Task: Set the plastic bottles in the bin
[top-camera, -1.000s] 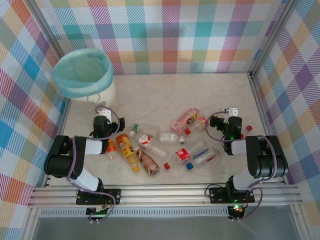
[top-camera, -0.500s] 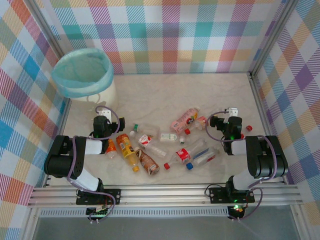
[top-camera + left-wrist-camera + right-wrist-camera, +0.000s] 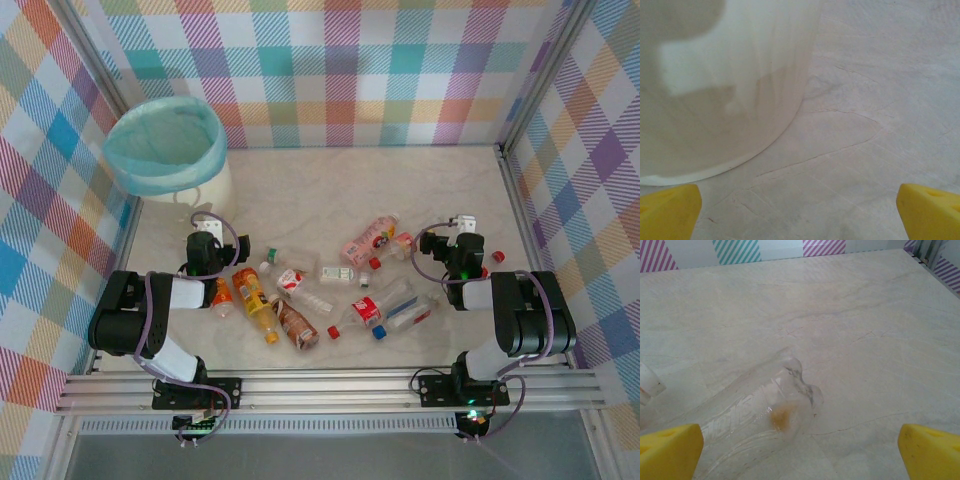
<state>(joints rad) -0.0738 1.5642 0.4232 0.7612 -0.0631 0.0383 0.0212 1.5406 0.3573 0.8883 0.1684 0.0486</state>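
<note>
The bin [image 3: 208, 186], round and white with a pale blue-green bag as liner, stands in the far left corner of the bench [image 3: 340, 190]. The plastic bottles [image 3: 320, 292] lie on their sides in a loose scatter well apart from the bin, towards the arm bases and to its right. Closest to the bin is a small orange bottle [image 3: 221, 297] lying against the left arm, then an orange-labelled bottle [image 3: 252, 293] and a brown bottle [image 3: 296, 326]. Farther from the bin lie a red-labelled clear bottle [image 3: 372, 310] and a pink bottle [image 3: 368, 240]. The left gripper [image 3: 206, 224] hangs low just on the near side of the bin, jaws spread wide and empty. Its wrist view has the bin's white wall [image 3: 725, 90] close ahead, with one yellow fingertip [image 3: 667, 210] at each lower corner. The right gripper [image 3: 463, 228], on the side of the scatter away from the bin, is likewise wide open and carries nothing. Its wrist view shows a crumpled clear bottle [image 3: 760, 415] lying just ahead, towards its left finger. Jaws held this wide suit an approach to a pick, so I judge the task barely begun. Lying flat, the bottles offer rounded, slippery sides. A grip across the body would probably hold better than one near a cap, and thin plastic may buckle or roll away.
</note>
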